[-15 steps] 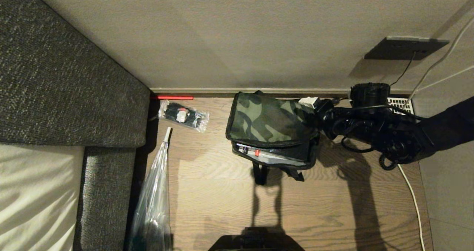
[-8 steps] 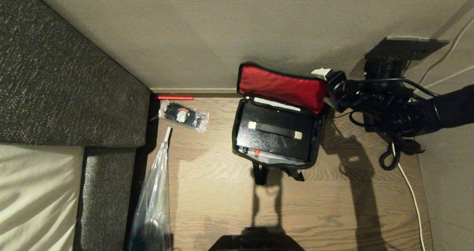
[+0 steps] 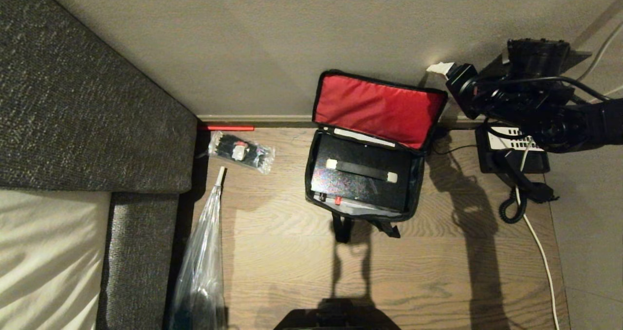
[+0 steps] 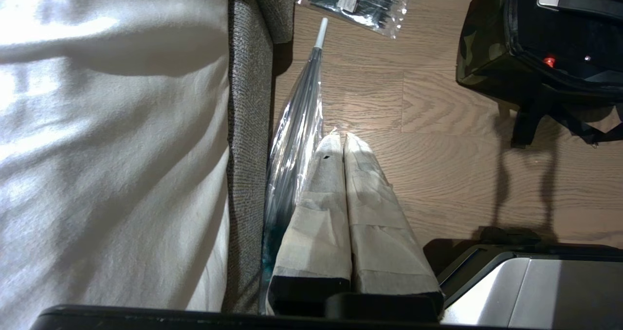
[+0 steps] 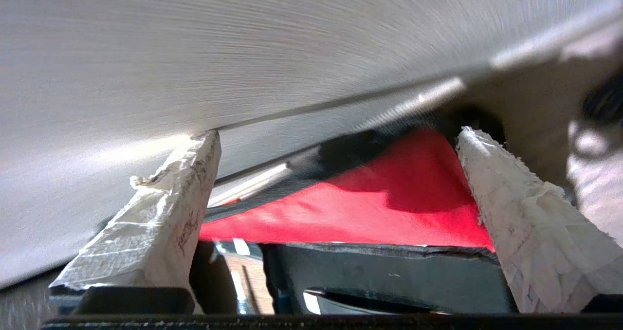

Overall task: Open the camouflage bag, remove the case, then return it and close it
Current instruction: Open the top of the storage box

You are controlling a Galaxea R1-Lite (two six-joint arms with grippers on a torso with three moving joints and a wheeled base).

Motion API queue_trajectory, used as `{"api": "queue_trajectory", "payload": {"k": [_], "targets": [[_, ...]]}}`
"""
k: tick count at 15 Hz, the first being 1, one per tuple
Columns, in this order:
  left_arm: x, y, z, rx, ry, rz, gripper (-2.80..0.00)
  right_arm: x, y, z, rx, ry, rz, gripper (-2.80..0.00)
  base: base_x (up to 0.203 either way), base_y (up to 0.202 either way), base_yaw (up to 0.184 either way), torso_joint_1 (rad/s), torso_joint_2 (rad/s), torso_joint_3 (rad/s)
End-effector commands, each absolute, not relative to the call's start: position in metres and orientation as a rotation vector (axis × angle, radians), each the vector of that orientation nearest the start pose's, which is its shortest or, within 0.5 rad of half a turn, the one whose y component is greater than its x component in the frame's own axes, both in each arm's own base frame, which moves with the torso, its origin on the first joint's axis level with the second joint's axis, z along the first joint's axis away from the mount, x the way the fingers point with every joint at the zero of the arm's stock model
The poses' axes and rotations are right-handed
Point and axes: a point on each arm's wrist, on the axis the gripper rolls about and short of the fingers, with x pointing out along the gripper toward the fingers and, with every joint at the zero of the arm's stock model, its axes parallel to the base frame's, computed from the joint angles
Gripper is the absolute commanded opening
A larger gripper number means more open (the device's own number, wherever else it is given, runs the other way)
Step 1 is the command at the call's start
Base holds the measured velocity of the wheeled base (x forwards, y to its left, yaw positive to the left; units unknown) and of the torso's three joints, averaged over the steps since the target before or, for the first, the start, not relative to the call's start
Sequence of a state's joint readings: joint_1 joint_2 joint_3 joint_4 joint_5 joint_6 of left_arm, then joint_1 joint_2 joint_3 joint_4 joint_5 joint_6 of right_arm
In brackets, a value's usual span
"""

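Red lining faces me from the head view, where the camouflage bag (image 3: 362, 174) leans its lid against the wall exposing the case (image 3: 360, 178), my right gripper (image 3: 440, 69) beside the lid's corner; my left gripper (image 4: 340, 142), parked, shows fingers together; my right wrist view shows fingers apart, holding nothing.

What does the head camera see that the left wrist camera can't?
Only the head view shows the camouflage bag's raised red lid, the right tool beside it, and the black phone. Only the left wrist view shows the left tool, shut near the white bedding. Both show the case, the clear packet and the wooden floor.
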State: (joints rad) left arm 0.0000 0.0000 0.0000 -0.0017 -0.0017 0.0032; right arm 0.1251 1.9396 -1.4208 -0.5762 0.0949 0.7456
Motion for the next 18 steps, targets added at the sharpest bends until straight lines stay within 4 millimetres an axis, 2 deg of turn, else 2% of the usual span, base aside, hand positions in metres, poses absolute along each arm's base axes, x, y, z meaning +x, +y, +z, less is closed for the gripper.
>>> {"api": "queue_trajectory", "payload": {"k": [1, 3, 7, 8, 15, 18], "targets": [[-0.023, 0.000, 0.076, 0.003, -0.002, -0.002, -2.80, 0.375, 0.050, 0.262, 0.674, 0.078, 0.229, 0.00, 0.000, 0.000, 0.000, 0.000, 0.00, 0.000], [-0.023, 0.000, 0.076, 0.003, -0.002, -0.002, -2.80, 0.363, 0.049, 0.238, 0.609, 0.174, 0.205, 0.00, 0.000, 0.000, 0.000, 0.000, 0.00, 0.000], [-0.023, 0.000, 0.076, 0.003, -0.002, -0.002, -2.80, 0.338, 0.046, 0.213, 0.517, 0.271, 0.188, 0.00, 0.000, 0.000, 0.000, 0.000, 0.00, 0.000], [-0.023, 0.000, 0.076, 0.003, -0.002, -0.002, -2.80, 0.333, 0.045, 0.210, 0.487, 0.280, 0.188, -2.80, 0.000, 0.000, 0.000, 0.000, 0.00, 0.000], [-0.023, 0.000, 0.076, 0.003, -0.002, -0.002, -2.80, 0.299, 0.040, 0.183, 0.375, 0.382, 0.170, -2.80, 0.000, 0.000, 0.000, 0.000, 0.00, 0.000], [-0.023, 0.000, 0.076, 0.003, -0.002, -0.002, -2.80, 0.266, 0.036, 0.182, 0.335, 0.403, 0.173, -2.80, 0.000, 0.000, 0.000, 0.000, 0.00, 0.000]]}}
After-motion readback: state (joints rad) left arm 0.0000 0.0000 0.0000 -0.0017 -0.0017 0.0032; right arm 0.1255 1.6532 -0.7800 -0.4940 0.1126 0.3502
